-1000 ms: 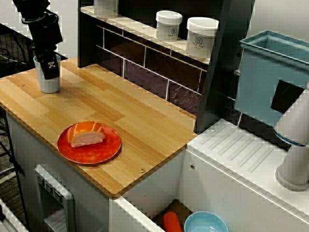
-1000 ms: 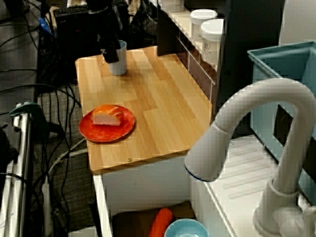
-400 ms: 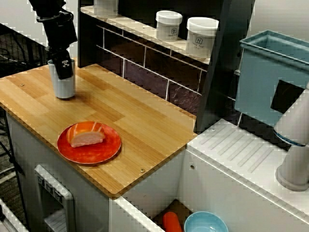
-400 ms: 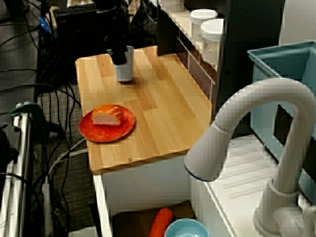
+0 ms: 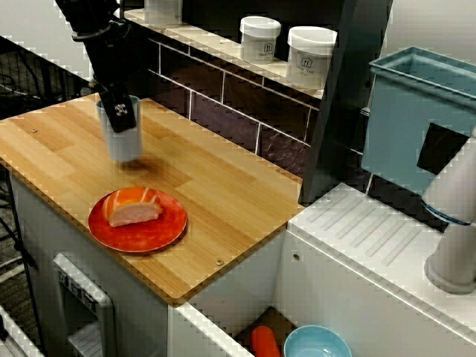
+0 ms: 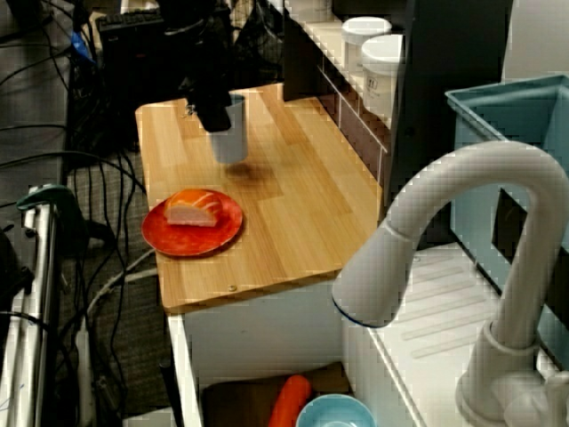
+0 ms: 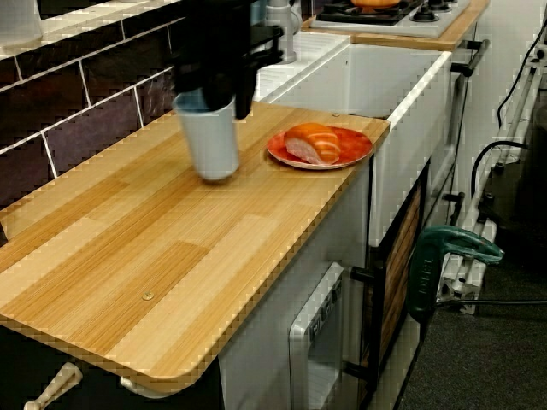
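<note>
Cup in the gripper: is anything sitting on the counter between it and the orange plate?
Nothing visible. The gripper grips the cup at its rim, and the cup seems to be just off the counter. Only bare wood lies between the cup and the plate, which holds a piece of salmon sushi.

An orange plate (image 5: 165, 230) bearing a piece of salmon sushi (image 5: 132, 208) sits near the front edge of the wooden counter (image 5: 223, 195). Two white jars (image 5: 311, 58) stand on the shelf behind. Below, beside a blue bowl (image 5: 296, 341), lies an orange thing (image 5: 263, 341), perhaps a carrot.
</note>
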You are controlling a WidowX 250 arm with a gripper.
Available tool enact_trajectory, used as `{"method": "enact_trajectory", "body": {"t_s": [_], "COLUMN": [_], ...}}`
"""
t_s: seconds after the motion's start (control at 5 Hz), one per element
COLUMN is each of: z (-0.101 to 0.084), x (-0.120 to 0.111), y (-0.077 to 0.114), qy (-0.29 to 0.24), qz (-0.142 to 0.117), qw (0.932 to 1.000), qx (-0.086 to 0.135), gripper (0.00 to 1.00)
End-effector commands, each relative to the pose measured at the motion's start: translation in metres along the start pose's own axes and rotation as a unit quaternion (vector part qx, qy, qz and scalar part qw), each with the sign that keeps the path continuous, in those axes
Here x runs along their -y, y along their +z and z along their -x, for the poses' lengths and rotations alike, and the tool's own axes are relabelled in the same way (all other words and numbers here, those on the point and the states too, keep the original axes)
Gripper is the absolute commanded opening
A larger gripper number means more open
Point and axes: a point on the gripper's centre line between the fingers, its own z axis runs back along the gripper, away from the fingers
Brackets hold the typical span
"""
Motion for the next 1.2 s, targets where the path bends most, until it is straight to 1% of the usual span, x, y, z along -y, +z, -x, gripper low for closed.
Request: {"method": "enact_trajectory", "body": {"t_s": [0.0,0.2,0.4,0.6,0.8,1.0], "z": [-0.018,-0.027,-0.036,-0.042,-0.042,-0.043], "x": [0.044,0.051,0.048,0.041,0.037,0.034], "y": [-0.008,-0.018,-0.026,-0.03,-0.029,-0.023], "qy": [-0.073,-0.089,-0.098,-0.087,-0.068,-0.066], "qz": [-0.034,-0.042,-0.051,-0.053,-0.056,-0.046], "qw": [0.9967,0.9951,0.9939,0.9948,0.996,0.9967], "qx": [0.007,0.006,0.002,-0.006,-0.016,-0.017], "gripper": [0.0,0.0,0.0,0.0,1.0,1.0]}}
